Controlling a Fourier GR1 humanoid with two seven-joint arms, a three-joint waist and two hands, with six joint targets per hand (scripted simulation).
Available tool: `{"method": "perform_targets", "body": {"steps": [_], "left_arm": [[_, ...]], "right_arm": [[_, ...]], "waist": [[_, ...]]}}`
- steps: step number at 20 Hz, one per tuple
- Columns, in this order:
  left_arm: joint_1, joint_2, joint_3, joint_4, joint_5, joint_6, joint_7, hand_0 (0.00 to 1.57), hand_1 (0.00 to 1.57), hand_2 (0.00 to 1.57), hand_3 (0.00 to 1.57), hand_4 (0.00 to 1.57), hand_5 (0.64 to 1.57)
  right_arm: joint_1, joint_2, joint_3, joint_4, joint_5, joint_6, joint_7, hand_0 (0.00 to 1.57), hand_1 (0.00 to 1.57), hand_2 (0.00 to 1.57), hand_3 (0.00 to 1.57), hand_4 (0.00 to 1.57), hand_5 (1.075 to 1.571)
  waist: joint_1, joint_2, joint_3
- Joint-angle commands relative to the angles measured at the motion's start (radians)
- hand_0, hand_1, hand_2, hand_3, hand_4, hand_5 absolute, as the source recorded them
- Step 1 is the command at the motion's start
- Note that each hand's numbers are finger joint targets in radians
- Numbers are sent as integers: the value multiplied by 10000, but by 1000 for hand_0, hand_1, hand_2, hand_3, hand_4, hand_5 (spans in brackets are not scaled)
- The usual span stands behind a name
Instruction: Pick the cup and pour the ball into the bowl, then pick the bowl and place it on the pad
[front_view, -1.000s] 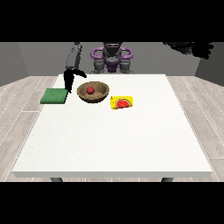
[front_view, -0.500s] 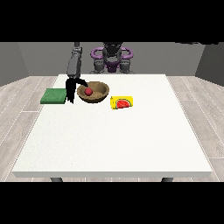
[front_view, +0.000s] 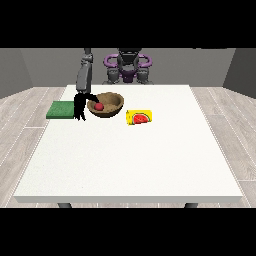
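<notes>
At the view's left, the hand (front_view: 81, 104) curls its fingers over the bowl's (front_view: 111, 106) rim.

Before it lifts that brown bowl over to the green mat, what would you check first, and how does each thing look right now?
1. Ball in the bowl: ok. The red ball lies inside the brown bowl.
2. Cup out of the way: ok. The yellow cup lies on its side on the table, to the right of the bowl and apart from it.
3. Hand at the bowl: ok. The hand at the view's left is at the bowl's left rim.
4. Fingers closed round the rim: cannot tell.
5. Green pad free: ok, nothing lies on it.
6. Other hand: cannot tell, it is not in view.
</notes>
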Motion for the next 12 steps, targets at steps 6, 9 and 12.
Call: {"method": "perform_targets", "body": {"steps": [6,9,12], "left_arm": [[-468,-78,-237,-182,119,50,394,0,0,0,0,0,1542],[-871,40,-259,-207,271,27,768,0,0,0,0,0,1535],[-1173,413,-61,-23,461,-221,839,0,0,0,0,0,1538]], "right_arm": [[-1053,782,306,747,344,-1333,524,0,0,0,0,433,1570],[-1138,1051,395,858,539,-1804,366,0,0,0,0,444,1570],[-1049,1242,536,915,664,-2099,644,0,0,0,0,416,1570]], "waist": [[702,140,138],[878,302,143],[922,450,144]]}}
